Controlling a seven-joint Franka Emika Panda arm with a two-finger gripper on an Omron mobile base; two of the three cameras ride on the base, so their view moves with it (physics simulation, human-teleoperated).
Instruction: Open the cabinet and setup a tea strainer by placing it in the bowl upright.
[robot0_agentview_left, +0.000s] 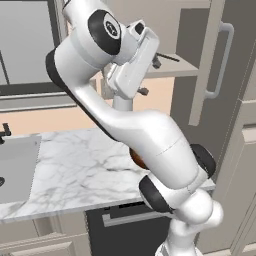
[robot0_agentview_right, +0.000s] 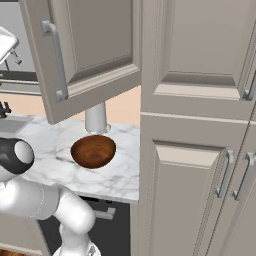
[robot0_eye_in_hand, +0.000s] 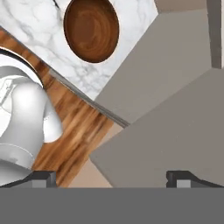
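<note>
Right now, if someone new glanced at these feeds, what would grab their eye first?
Probably the big white arm filling the left base view, with its open hand raised at the open cabinet's shelf. Next, the glossy reddish-brown bowl, empty on the marble counter beneath the swung-out cabinet door in the right base view, with a white paper towel roll just behind it.

- My arm (robot0_agentview_left: 150, 135) hides most of the bowl (robot0_agentview_left: 137, 159) in the left view.
- The strainer (robot0_agentview_left: 162, 59) on the shelf is too small to tell.
- The cabinet door (robot0_agentview_right: 85, 55) covers the towel roll's (robot0_agentview_right: 96, 119) top.
</note>
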